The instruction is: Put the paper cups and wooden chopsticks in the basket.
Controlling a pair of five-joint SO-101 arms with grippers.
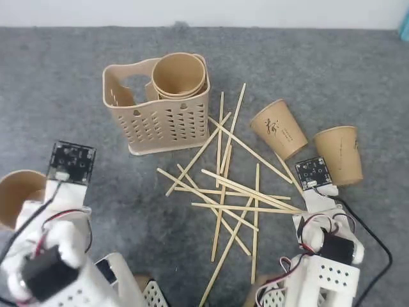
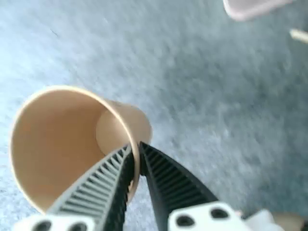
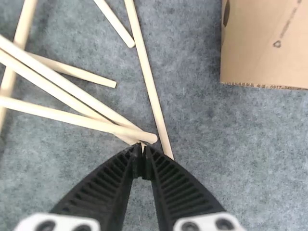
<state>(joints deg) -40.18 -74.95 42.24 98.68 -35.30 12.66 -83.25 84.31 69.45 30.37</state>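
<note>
Left wrist view: the left end effector (image 2: 136, 148) is pinched shut on the rim of a tan paper cup (image 2: 67, 144), the cup wall between its jaws.

That cup is held at the left arm's edge of the grey felt-like worktop (image 1: 77, 64), well apart from the beige perforated plastic basket (image 1: 160, 125), which holds nested cups (image 1: 179, 73). A second paper cup (image 1: 279, 128) and a third paper cup (image 1: 339, 153) lie tipped beside scattered pale wooden chopsticks (image 1: 236, 192). The right end effector (image 3: 142, 150) is closed on nothing visible, just beside chopstick ends. The cups look light and thin-walled and would probably crush easily, so the rim suits. The chopsticks look stiff and slim and may roll, so they are best pinched mid-length.
</note>
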